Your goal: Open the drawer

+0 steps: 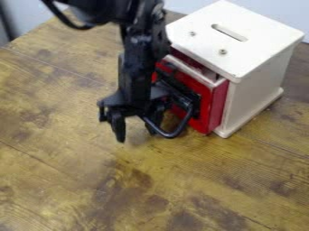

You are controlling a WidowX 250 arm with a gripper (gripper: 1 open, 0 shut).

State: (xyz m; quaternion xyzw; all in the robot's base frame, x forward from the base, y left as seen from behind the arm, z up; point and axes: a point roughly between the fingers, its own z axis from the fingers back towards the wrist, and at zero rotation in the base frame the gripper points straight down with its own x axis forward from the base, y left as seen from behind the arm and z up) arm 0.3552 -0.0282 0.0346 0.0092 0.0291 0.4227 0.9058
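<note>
The red drawer (201,101) with its black front panel stands pulled partway out of the cream-white cabinet (241,54). Its black loop handle (169,126) hangs low at the front, near the tabletop. My gripper (135,115) points down at the left side of the handle, fingers spread apart; one finger (117,124) is out on the left, the other close to the loop. It has the handle caught. The black arm (139,45) rises from it to the top left and hides part of the drawer front.
The cabinet has a slot and screws on its top (229,32). The wooden tabletop (145,189) stretches in front and to the left. A dark object (6,18) stands at the far left edge.
</note>
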